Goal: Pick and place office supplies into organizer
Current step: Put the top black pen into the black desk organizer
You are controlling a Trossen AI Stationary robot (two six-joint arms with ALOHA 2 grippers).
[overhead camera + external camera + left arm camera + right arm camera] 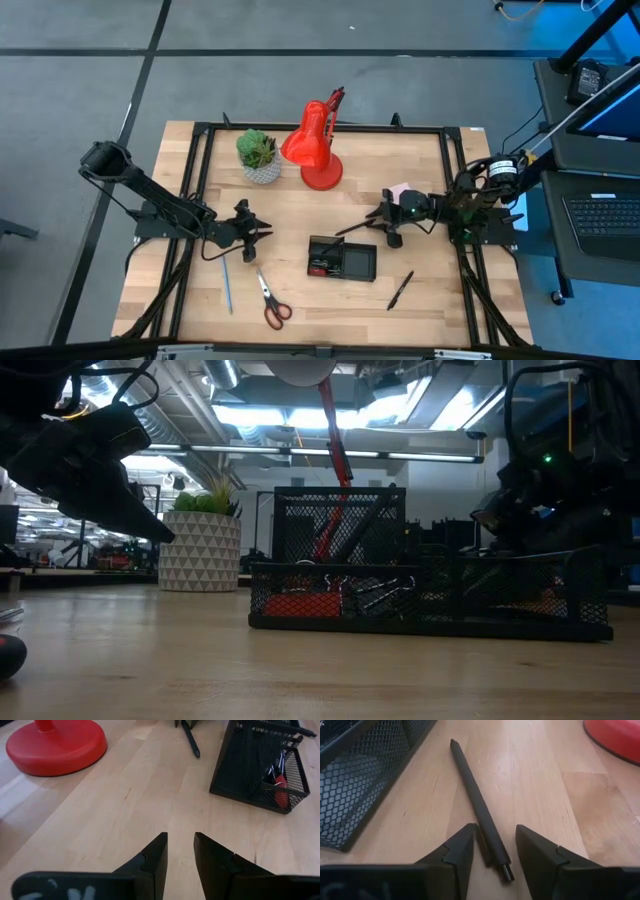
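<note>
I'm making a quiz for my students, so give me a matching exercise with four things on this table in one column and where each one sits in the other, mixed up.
Things:
1. scissors
2. black pen
3. blue pen
4. potted plant

Places:
A. beside the red lamp, at the table's far side
B. between the right end effector's fingers
C. near the front edge, just left of the red-handled item
D. near the front edge, left of the organizer

Pairs: 1-D, 2-B, 3-C, 4-A

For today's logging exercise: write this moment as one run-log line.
right tool: open, straddling black pen | left tool: open, empty | organizer: pen not yet in
</note>
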